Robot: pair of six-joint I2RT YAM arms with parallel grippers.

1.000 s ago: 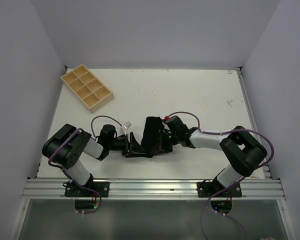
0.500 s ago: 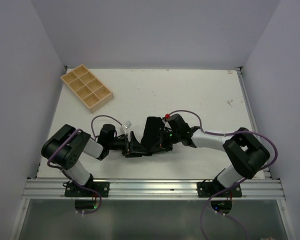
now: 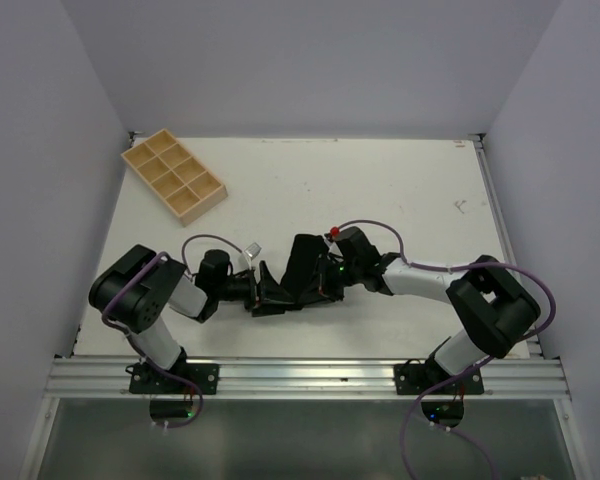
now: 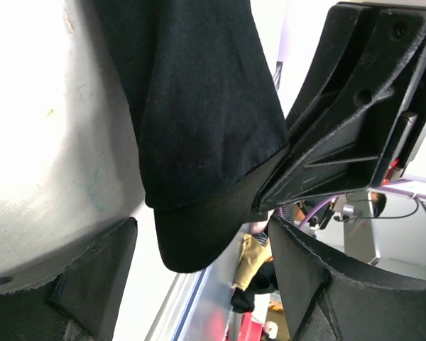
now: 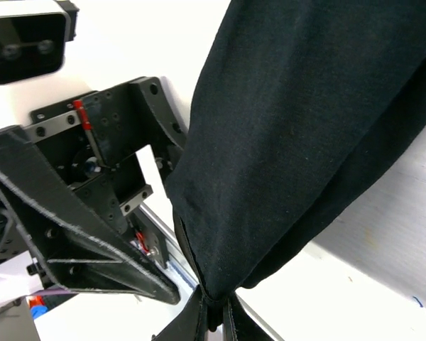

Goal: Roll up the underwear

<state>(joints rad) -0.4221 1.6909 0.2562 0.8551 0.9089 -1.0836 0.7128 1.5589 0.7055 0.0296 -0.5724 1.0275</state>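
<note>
My right pincer (image 5: pixel 213 320) is clamped on a gathered corner of the underwear (image 3: pixel 302 262). The garment hangs as a loosely folded black band over the table (image 3: pixel 400 180), between my two wrists and near the front edge. I cannot tell whether its lower edge touches the surface. My left pincer (image 4: pixel 204 226) stands wide apart, its fingers on either side of the garment's rounded lower fold, gripping nothing that I can see.

To roll this well, I judge I should bring the left fingers around that fold and close on both layers together, not just one. Then I would turn the fold over itself while the right holds the cloth taut but not stretched. The fabric looks soft and limp, so slack would let the roll sag open and a shallow bite would slip off. The two pincers are very near each other, so I would turn slowly to avoid knocking them together.

The overhead view shows where everything sits, including the wooden compartment tray (image 3: pixel 173 177) well apart at the far left, but black cloth and black fingers merge there. My left wrist view shows the open gap and the fold's edge. Only my right wrist view shows the pinch itself.
</note>
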